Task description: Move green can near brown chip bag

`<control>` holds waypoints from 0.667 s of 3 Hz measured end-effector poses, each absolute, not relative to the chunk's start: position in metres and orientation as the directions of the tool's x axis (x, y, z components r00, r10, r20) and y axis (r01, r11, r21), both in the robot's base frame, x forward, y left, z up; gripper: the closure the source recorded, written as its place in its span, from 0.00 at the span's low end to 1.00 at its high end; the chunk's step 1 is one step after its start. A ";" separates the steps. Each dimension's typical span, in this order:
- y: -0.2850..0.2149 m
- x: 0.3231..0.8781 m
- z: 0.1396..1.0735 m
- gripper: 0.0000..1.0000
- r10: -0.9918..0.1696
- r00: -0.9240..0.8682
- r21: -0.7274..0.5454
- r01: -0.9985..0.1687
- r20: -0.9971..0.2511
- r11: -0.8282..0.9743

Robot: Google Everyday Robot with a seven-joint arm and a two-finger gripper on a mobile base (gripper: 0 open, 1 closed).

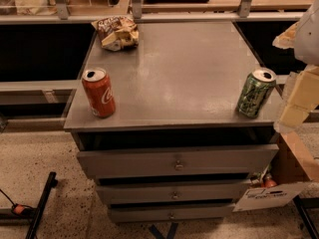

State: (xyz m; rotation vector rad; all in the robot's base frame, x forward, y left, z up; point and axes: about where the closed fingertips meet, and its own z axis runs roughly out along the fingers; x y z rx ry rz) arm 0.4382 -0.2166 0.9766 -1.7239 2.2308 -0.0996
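Note:
The green can (255, 92) stands upright near the front right corner of the grey cabinet top (184, 73). The brown chip bag (117, 33) lies crumpled at the back left corner of the same top, far from the can. My gripper (295, 106) comes in from the right edge of the view, pale cream, just to the right of the green can and apart from it. It holds nothing that I can see.
A red cola can (99, 92) stands upright near the front left edge. The cabinet has several drawers (177, 162) below. A cardboard box (291, 176) sits at the lower right. A railing (149, 9) runs behind the cabinet.

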 end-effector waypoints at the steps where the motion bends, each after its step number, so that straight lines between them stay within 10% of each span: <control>1: -0.217 0.438 0.977 0.00 -0.953 -0.221 -0.247 -0.931 -0.207 0.270; 2: -0.220 0.447 0.975 0.00 -0.945 -0.230 -0.252 -0.924 -0.230 0.287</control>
